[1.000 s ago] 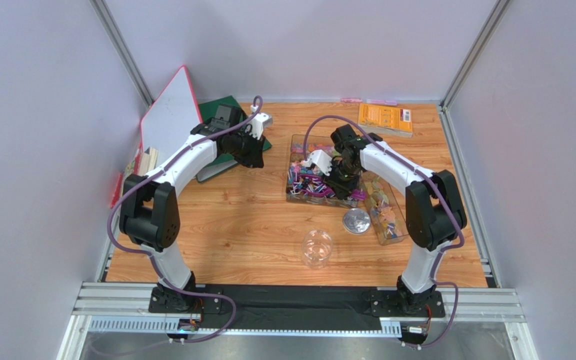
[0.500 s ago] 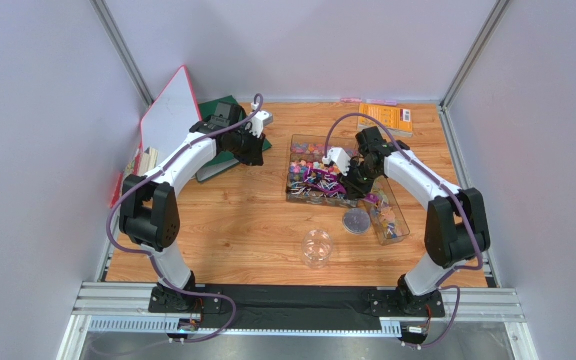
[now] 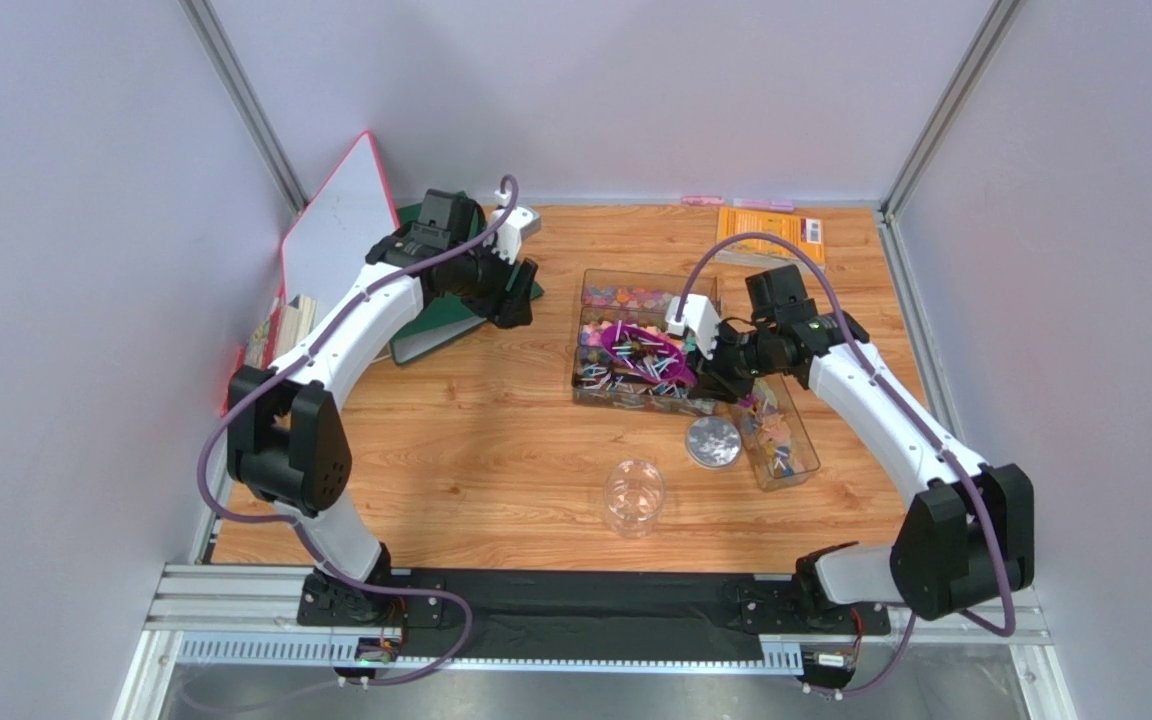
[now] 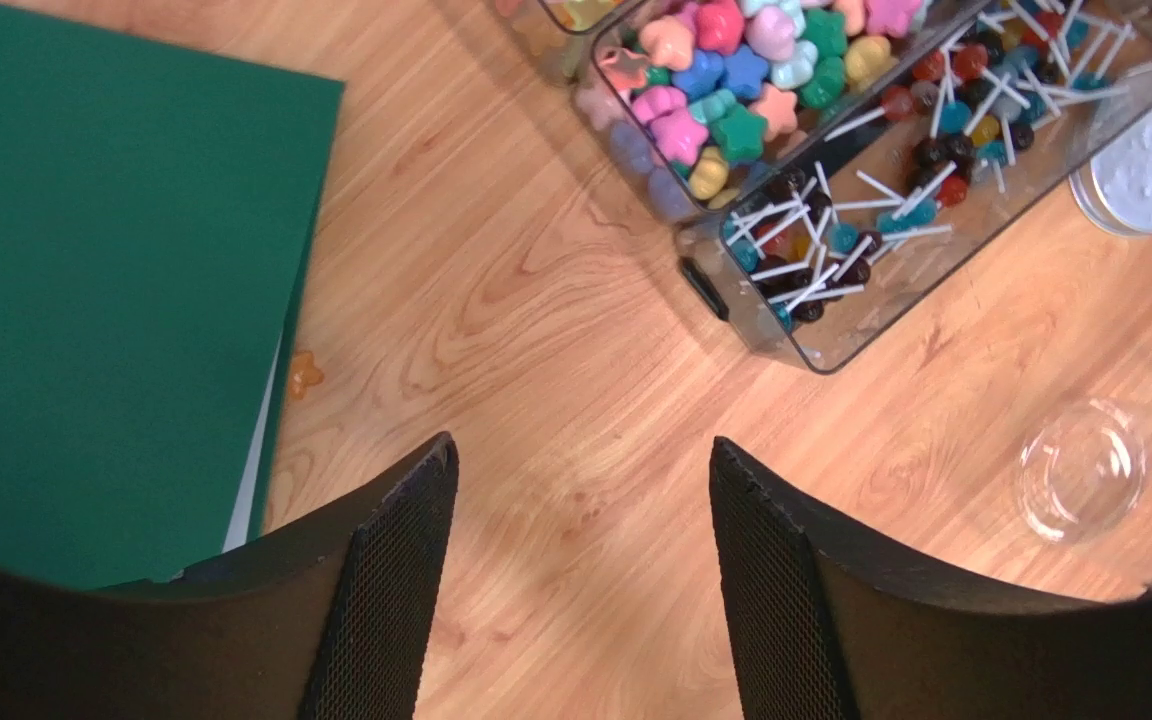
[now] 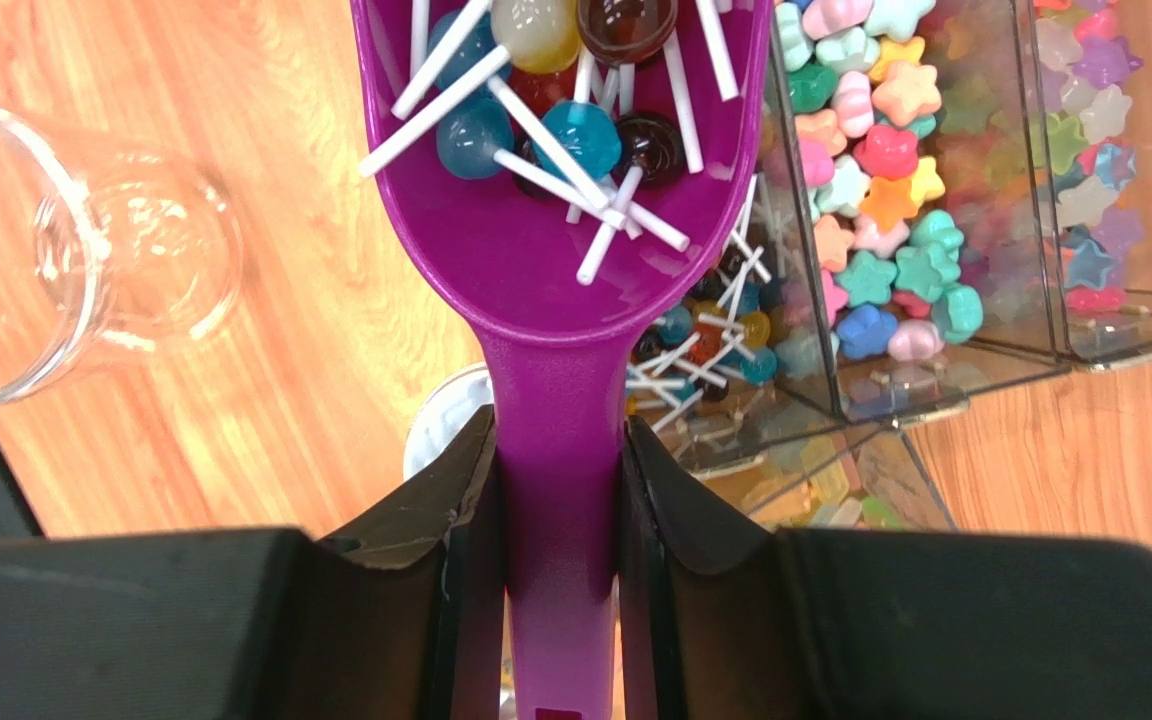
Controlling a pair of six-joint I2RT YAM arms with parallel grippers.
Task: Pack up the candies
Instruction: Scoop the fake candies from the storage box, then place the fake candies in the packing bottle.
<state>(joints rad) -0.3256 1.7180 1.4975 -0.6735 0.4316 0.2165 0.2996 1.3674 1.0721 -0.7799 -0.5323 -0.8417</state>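
Nothing here can be read. The orange packet (image 3: pixel 770 237) at the far edge of the table (image 3: pixel 507 435) carries some dark print, but it is too small to make out.

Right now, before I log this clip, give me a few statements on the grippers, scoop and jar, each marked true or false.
1. The right gripper is shut on the purple scoop handle. True.
2. The scoop is empty. False: it carries lollipops.
3. The left gripper grips a star candy. False: it is open, with nothing between its fingers.
4. The clear jar stands upright on the table. True.
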